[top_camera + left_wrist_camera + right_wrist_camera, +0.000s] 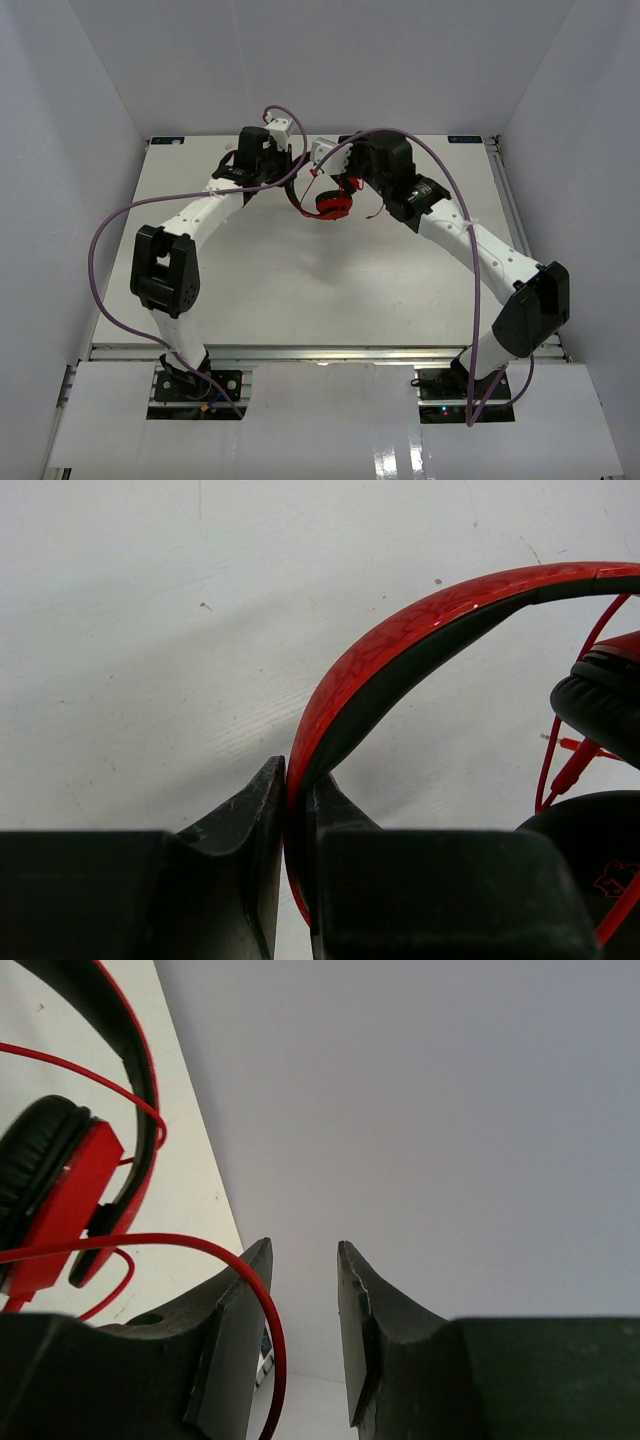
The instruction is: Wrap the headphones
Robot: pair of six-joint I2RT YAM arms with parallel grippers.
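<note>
With left fingers [240,825] closed tight, pinching the headband [400,640] of the headphones [334,205], at the far middle of the desk [300,290]. With right fingers [385,1330] parted a little on nothing, near the ear cup [60,1210], touching the cable [180,1244] along one outer face. Judging by slack loops, hardly wrapped; nearly all winding left.

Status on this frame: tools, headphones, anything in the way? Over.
Left tool shut on headphones at the headband. Right tool open, empty. Red cable trails across one of its fingers. Nothing else obstructing.
</note>
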